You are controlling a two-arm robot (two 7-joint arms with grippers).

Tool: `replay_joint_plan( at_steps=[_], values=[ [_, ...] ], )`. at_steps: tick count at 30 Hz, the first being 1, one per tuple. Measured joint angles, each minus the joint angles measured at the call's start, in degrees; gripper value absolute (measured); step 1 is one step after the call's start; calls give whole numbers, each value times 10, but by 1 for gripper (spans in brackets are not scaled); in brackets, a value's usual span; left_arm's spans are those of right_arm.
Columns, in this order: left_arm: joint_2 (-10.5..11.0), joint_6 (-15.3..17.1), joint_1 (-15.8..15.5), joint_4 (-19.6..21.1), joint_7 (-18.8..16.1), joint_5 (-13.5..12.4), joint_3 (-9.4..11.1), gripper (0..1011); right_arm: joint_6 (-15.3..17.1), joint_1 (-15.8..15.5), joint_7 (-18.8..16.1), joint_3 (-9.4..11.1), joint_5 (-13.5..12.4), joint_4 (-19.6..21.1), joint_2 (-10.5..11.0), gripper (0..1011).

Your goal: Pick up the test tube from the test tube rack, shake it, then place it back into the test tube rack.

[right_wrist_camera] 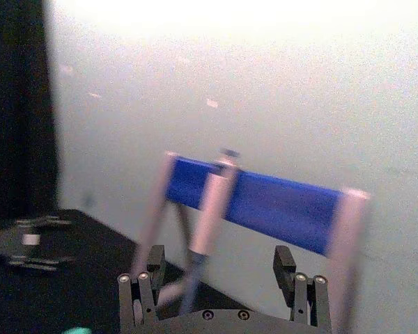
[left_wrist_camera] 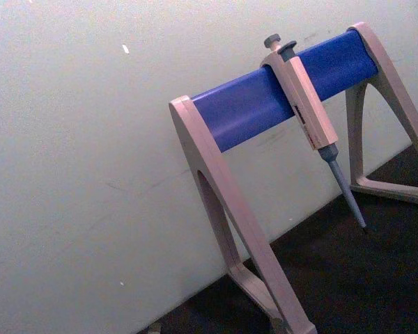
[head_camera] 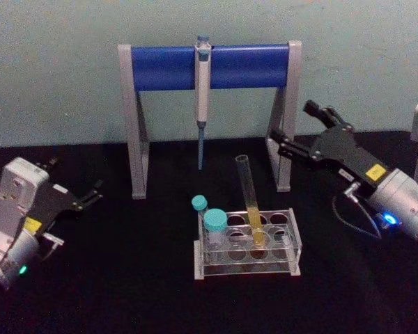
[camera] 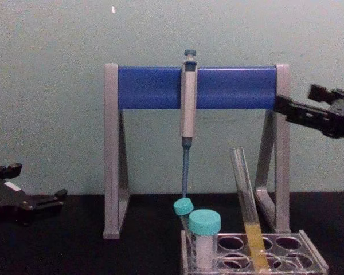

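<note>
— Right gripper (head_camera: pixel 301 130), upper right of the head view, is spread wide and empty, well off the tube (head_camera: pixel 251 198).

— Tube leans in the rack (head_camera: pixel 247 243), lower centre. Match that tilt; grasp above the liquid.

— Left gripper (head_camera: pixel 75 182)?

— Parked at left, also spread.

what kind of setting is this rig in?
Likely a mock lab bench: a pipette hangs on a blue-barred stand, and a test tube rack holds a test tube of yellow liquid plus teal-capped tubes.

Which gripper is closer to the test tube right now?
Right. The right gripper hovers open, up beside the stand's right leg, just right of the test tube. The left gripper sits open, low and far off left.
</note>
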State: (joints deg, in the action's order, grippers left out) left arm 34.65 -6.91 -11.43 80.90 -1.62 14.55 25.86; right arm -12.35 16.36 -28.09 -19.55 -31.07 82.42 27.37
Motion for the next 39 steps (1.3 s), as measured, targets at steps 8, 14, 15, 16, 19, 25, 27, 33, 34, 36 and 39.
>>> replay_joint_plan(
  at_steps=[8, 14, 15, 16, 19, 25, 27, 33, 34, 36, 39],
  values=[
    [0, 0, 0, 0, 0, 0, 0, 1001, 105, -27, 148, 25, 58, 12, -10, 1000],
    [0, 0, 0, 0, 0, 0, 0, 1001, 182, -30, 193, 19, 88, -8, -18, 1000],
    [0, 0, 0, 0, 0, 0, 0, 1001, 190, -30, 196, 17, 91, -12, -19, 1000],
    [0, 0, 0, 0, 0, 0, 0, 1002, 197, -30, 198, 16, 94, -15, -20, 1000],
    [0, 0, 0, 0, 0, 0, 0, 1001, 215, -30, 199, 13, 100, -27, -24, 1000],
    [0, 0, 0, 0, 0, 0, 0, 1001, 219, -30, 193, 18, 103, -38, -30, 1000],
    [0, 0, 0, 0, 0, 0, 0, 1001, 219, -30, 193, 17, 103, -38, -30, 1000],
    [0, 0, 0, 0, 0, 0, 0, 1001, 218, -29, 192, 17, 103, -37, -30, 1000],
    [0, 0, 0, 0, 0, 0, 0, 1001, 218, -29, 192, 17, 103, -37, -30, 1000],
    [0, 0, 0, 0, 0, 0, 0, 1001, 218, -29, 192, 16, 103, -37, -29, 1000],
    [0, 0, 0, 0, 0, 0, 0, 1001, 217, -29, 192, 16, 103, -37, -29, 1000]
  ],
)
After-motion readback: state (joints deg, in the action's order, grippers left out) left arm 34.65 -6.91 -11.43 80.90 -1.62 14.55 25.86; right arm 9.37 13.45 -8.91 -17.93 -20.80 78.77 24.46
